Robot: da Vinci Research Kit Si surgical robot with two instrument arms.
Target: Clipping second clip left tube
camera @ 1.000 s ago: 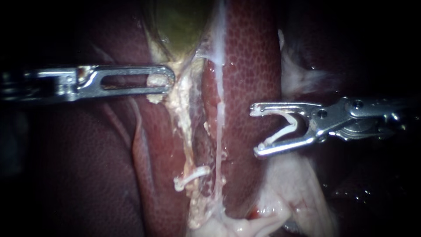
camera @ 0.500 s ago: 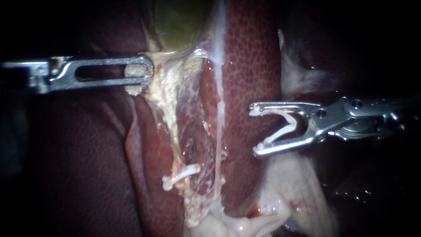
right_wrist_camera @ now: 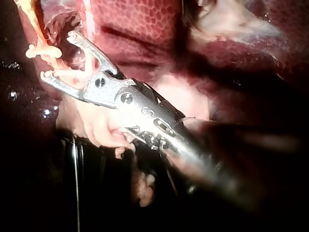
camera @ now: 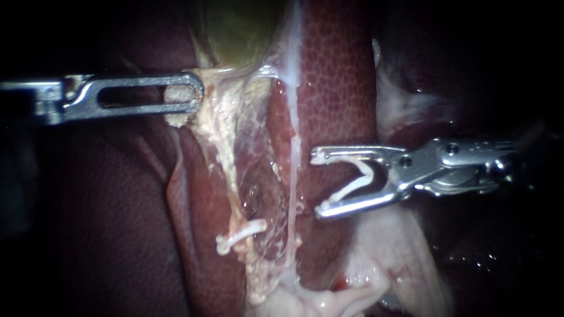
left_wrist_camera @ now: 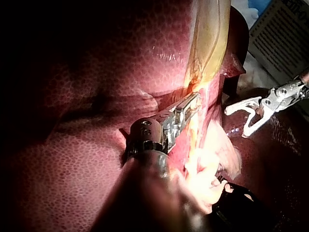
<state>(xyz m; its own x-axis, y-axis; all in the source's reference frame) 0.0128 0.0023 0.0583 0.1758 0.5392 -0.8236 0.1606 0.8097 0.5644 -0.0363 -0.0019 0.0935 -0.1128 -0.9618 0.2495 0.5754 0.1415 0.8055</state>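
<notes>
Since a second ago your right instrument [camera: 317, 183] has slid left toward the middle of the frame, and your left instrument [camera: 187, 97] has drawn the pale tissue [camera: 220, 117] under the gallbladder [camera: 235, 29] toward the upper left. Its jaws are clamped on that tissue. The right jaws stand wide, cradling an open clip [camera: 352, 186] that touches both. The left tube [camera: 231, 176] runs down the centre, stretched taut, with a fitted clip [camera: 241, 233] lower down. Judge it soft, slick and easily torn: straddle it squarely above that clip, clear of the thin strand [camera: 291, 194] beside it.
</notes>
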